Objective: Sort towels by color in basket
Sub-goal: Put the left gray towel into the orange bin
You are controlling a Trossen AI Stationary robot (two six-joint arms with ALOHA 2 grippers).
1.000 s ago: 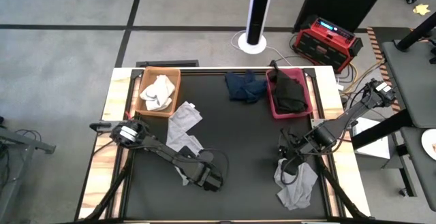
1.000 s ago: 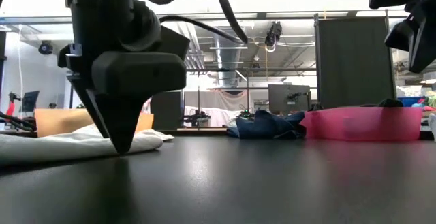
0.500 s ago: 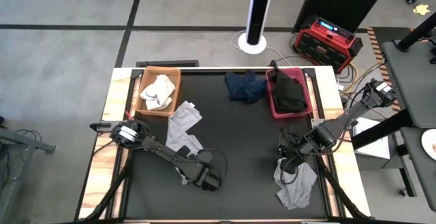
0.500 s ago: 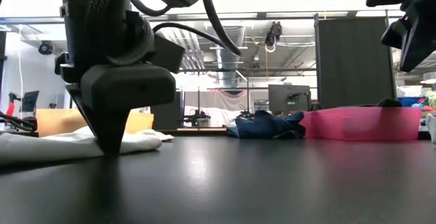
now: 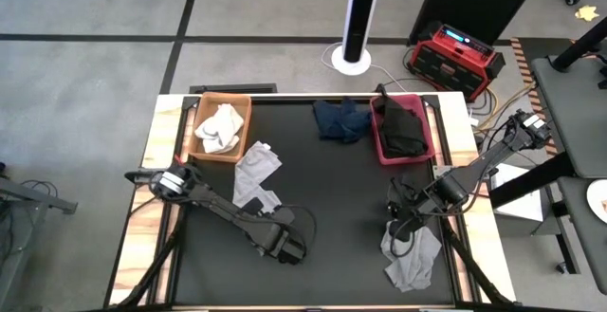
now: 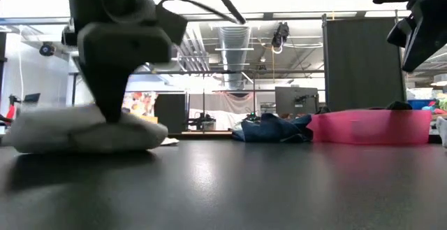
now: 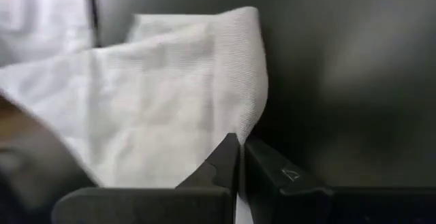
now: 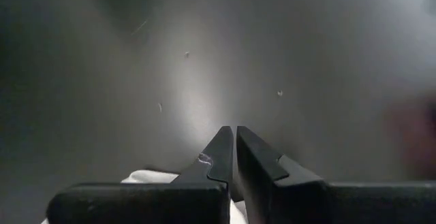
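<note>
Pinching light grey towel [image 7: 157,108] shut in left gripper [image 7: 238,146], near orange basket [image 5: 223,127] | for sorting | right gripper [image 8: 235,139] closed empty above another grey towel [image 5: 413,255]

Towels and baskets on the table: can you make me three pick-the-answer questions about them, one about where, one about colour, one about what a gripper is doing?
1. Where does the navy towel lie?
A. in the orange basket
B. on the table beside the pink basket
C. under the left gripper

2. What colour is the towel in the pink basket?
A. black
B. white
C. yellow

3. What is the left gripper doing?
A. wide open above an orange basket
B. shut on a light grey towel
C. resting inside the pink basket

Answers: 1 B, the navy towel lies just outside the pink basket. 2 A, a black towel fills it. 3 B, the left gripper pinches the light grey towel.
</note>
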